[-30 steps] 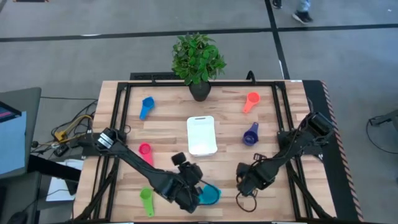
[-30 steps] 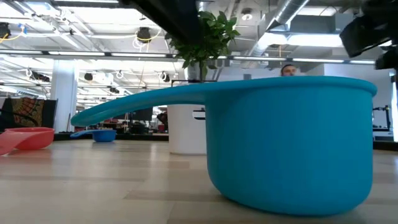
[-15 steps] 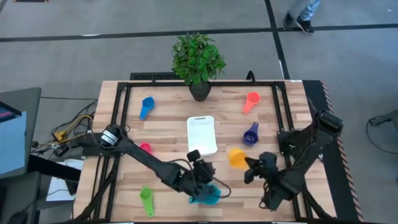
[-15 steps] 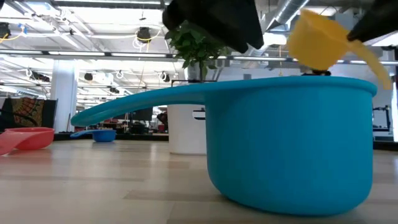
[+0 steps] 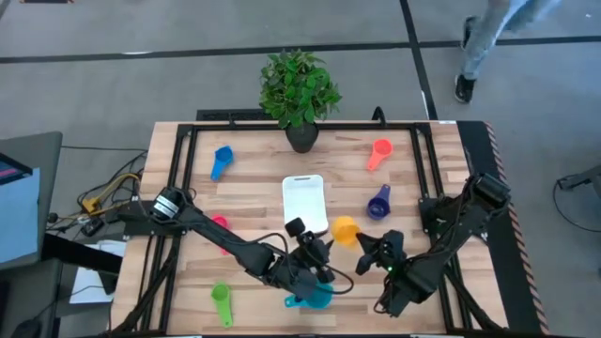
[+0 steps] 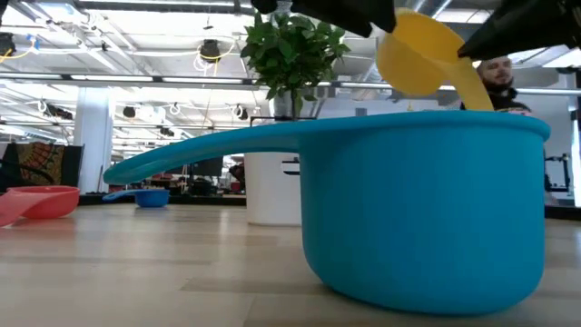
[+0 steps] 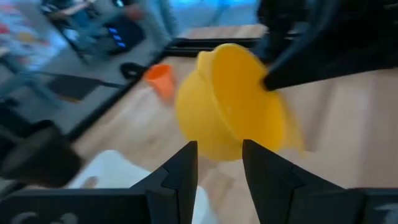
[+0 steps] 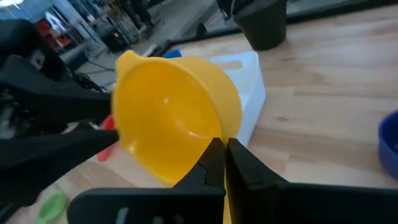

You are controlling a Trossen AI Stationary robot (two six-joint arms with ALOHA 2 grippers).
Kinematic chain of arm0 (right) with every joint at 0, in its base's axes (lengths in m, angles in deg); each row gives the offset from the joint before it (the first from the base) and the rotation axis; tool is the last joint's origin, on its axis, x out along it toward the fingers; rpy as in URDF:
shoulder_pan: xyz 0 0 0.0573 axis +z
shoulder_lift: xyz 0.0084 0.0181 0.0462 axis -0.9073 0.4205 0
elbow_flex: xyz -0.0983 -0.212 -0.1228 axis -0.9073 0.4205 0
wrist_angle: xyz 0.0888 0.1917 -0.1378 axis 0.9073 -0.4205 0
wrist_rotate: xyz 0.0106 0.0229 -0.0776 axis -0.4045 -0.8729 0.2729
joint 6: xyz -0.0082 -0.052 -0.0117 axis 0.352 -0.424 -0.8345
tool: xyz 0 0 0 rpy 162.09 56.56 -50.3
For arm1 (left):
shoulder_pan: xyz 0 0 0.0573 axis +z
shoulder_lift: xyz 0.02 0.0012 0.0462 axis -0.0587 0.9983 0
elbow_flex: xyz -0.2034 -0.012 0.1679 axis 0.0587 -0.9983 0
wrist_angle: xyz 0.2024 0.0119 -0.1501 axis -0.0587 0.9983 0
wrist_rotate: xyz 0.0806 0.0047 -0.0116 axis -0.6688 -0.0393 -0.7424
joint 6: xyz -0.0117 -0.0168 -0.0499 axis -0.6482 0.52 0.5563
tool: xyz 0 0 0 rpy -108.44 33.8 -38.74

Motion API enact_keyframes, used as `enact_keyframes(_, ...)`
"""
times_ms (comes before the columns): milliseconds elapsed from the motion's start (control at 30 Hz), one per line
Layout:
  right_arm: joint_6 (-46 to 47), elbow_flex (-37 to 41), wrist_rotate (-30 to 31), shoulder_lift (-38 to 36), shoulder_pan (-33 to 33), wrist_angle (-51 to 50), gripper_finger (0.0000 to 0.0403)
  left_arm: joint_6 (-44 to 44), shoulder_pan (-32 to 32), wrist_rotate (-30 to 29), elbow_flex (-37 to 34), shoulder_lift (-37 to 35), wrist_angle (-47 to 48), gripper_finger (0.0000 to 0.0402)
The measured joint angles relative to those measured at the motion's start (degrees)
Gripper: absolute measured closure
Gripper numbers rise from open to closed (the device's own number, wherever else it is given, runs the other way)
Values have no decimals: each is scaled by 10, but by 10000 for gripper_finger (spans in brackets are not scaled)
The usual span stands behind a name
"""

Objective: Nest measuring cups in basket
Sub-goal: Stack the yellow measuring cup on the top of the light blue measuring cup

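On the bench's far left lies the blue cup [image 5: 222,161]; nearer the front are the pink cup [image 5: 219,225], partly hidden under the left arm, and the green cup [image 5: 222,301]. All are smooth round plastic scoops with short flat handles, loose on pale wood planks. Left gripper [image 5: 313,253] hangs above the front middle with its fingers parted and nothing held, the teal cup [image 5: 314,298] just in front of it on the wood. Mid-table sits the basket [image 5: 304,202], a deep white glossy bin with rounded corners, which looks empty as far as the high view shows. Just right of it the yellow cup [image 5: 344,230] is in the air, deep and thin-walled, pinched by its handle in the closed right gripper [image 5: 366,247]. Farther right lie the purple cup [image 5: 377,203] and, toward the back, the orange cup [image 5: 378,152]. By my reckoning nothing is nested yet: one cup is lifted, six remain on the table.
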Motion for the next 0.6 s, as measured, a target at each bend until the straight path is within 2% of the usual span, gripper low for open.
enact_keyframes(133, -12, 0, 17, 0, 0, 7, 391, 0, 2, -6, 0, 0, 0, 285)
enact_keyframes(300, -95, 0, 56, 0, -5, 58, 393, 2, 14, -6, 0, 0, -7, 285)
enact_keyframes(600, -174, 0, 61, -1, -1, 95, 399, 3, 47, -2, 0, 0, -7, 287)
